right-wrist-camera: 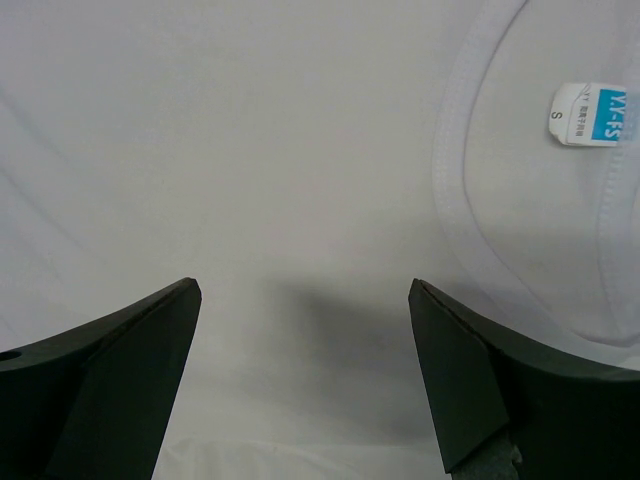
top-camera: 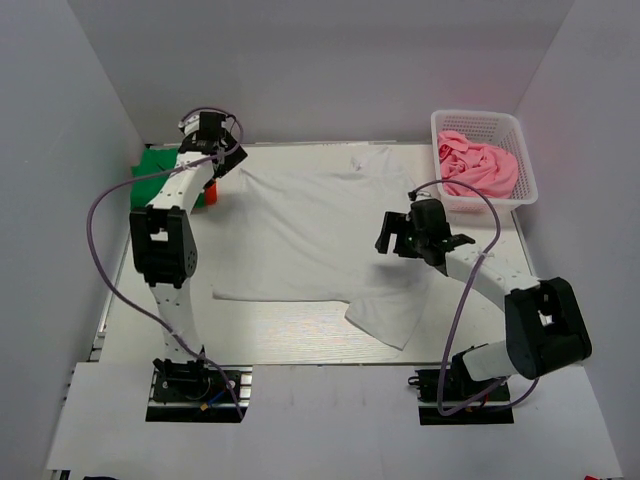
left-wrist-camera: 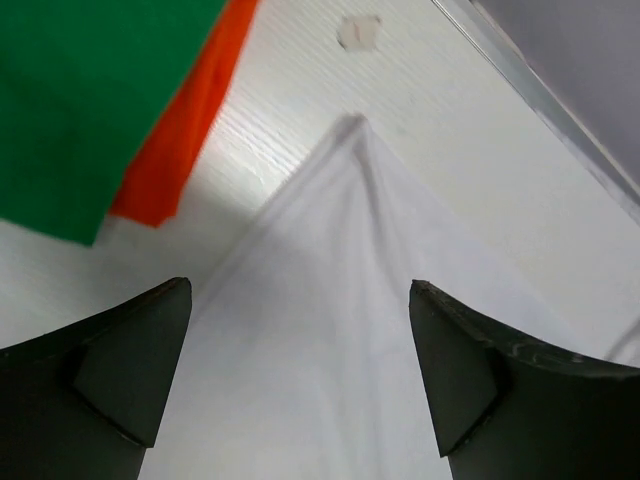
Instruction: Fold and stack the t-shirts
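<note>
Left claw [left-wrist-camera: 300, 375] is hovering wide open and empty over the far-left corner of the white shirt [top-camera: 320, 240] lying spread mid-table, right claw [right-wrist-camera: 300, 380] gaping empty by its collar, and this limp, light cloth is probably best pinched at corners.

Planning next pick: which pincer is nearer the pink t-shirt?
Right: the right pincer hangs just left of the pink t-shirt; left pincer is far across, by the green t-shirt.

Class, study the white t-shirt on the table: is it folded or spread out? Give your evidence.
Spread out. The white t-shirt lies flat across the table, a sleeve out at each side, neck label uncovered.
</note>
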Controlling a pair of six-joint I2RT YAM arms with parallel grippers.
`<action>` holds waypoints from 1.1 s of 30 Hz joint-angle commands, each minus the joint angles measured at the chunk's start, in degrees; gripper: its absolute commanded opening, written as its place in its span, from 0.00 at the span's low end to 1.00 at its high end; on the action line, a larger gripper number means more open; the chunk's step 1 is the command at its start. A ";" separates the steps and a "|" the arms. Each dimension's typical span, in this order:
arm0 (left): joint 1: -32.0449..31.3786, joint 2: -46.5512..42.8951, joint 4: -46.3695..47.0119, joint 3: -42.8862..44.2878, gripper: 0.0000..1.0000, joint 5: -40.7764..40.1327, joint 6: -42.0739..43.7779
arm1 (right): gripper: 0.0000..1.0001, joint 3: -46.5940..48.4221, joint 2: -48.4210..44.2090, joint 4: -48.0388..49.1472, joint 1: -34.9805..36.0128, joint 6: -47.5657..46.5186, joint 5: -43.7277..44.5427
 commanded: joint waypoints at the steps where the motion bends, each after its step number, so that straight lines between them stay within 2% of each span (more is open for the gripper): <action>1: -1.68 -10.42 0.27 -8.26 1.00 5.17 1.40 | 0.90 0.73 -2.59 -1.18 0.06 -0.97 2.21; 2: -1.69 -12.55 3.24 -14.99 1.00 6.65 1.92 | 0.90 0.55 -3.46 -1.26 -0.03 0.08 2.56; 5: -3.00 -19.83 9.05 -27.48 1.00 9.82 2.45 | 0.90 0.11 -3.47 -3.45 -0.11 1.50 6.69; 8: -4.93 -22.41 11.00 -33.41 1.00 10.80 3.15 | 0.90 1.69 -1.72 -7.40 -0.03 2.73 13.52; 11: -5.82 -22.94 11.00 -36.15 1.00 10.19 3.68 | 0.90 2.83 0.74 -7.94 -0.12 2.73 14.52; 15: -6.96 -17.86 8.20 -34.40 1.00 8.52 3.68 | 0.90 4.24 4.26 -7.07 -0.29 2.20 14.96; 19: -6.96 -12.85 5.73 -31.85 1.00 4.75 2.19 | 0.90 9.76 11.89 -7.59 -0.82 0.80 12.95; 24: -6.35 -8.37 5.20 -29.04 1.00 4.73 1.66 | 0.90 16.54 19.98 -8.90 -1.61 0.18 12.41; 33: -5.73 3.16 -2.09 -11.39 1.00 2.81 1.66 | 0.90 33.66 33.87 -14.35 -3.45 -3.07 12.94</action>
